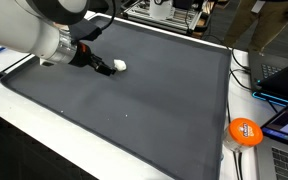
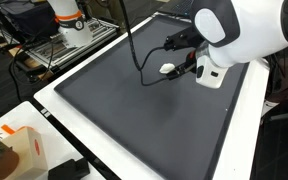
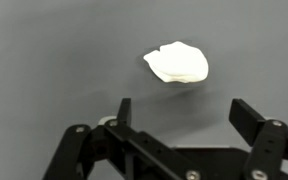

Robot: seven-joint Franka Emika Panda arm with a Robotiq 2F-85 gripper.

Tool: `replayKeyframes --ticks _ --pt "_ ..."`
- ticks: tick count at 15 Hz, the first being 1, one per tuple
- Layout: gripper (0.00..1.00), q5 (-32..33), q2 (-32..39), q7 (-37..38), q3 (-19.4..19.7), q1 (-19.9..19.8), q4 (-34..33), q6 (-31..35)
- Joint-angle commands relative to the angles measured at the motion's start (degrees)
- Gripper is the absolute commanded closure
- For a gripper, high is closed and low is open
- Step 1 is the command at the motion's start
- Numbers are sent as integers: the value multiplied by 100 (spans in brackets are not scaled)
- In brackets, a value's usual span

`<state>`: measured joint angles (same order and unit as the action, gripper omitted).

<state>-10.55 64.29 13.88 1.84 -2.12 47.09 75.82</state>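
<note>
A white lump (image 3: 177, 62) lies alone on the grey mat (image 1: 134, 110), off the mat's middle and toward one corner in both exterior views (image 2: 168, 69). The claw (image 3: 184, 108) hangs just beside the lump above the mat with its jaws spread wide and nothing between them; in the wrist view the lump sits just beyond the black fingertips (image 3: 124, 106), apart from them. The white arm (image 2: 239, 35) reaches in over the mat's edge. The mat covers most of the white tabletop (image 2: 249, 130). An orange-lidded jar (image 1: 245, 131) rests off the mat, past its far side from the lump.
</note>
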Motion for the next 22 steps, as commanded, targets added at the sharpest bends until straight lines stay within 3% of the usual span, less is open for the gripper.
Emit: replayKeyframes --ticks 1,18,22 --pt "0 73 266 70 24 37 -410 -311" --pt "0 402 471 -53 50 281 -675 -836" --pt "0 199 -214 390 40 267 -81 -379"
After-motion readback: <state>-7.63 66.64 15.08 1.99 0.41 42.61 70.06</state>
